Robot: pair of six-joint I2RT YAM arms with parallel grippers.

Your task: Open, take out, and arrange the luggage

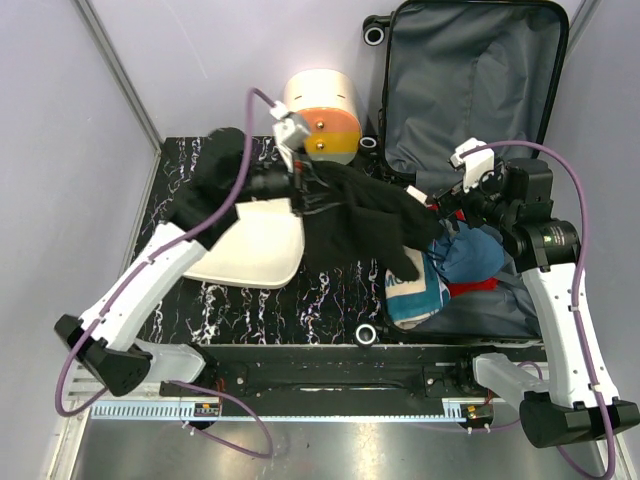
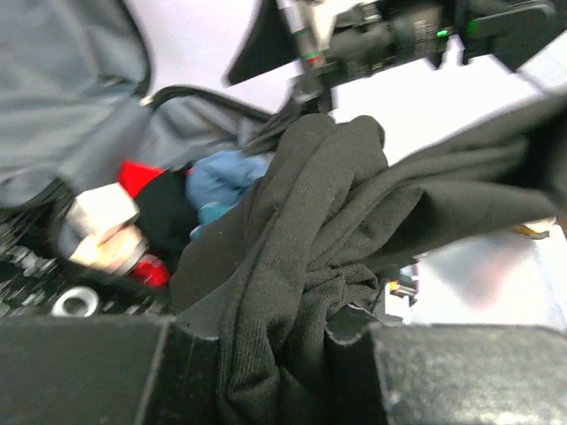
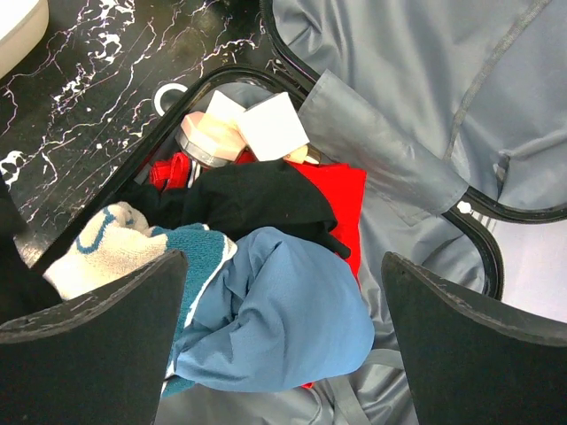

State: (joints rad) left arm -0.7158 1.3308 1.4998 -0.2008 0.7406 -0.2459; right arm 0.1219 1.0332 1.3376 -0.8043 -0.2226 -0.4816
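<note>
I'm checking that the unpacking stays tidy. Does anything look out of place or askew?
Yes. The black garment, pinched by the left gripper, hangs bunched and stretched between the white tray and the luggage, with one end draped over the luggage's edge.

One luggage (image 1: 470,80), one white tray (image 1: 255,255), one cylindrical box (image 1: 325,110) and one blue garment (image 3: 283,310).

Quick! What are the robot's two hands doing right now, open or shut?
Left hand: closed, holding the black garment.
Right hand: open, holding nothing, over the luggage.
</note>
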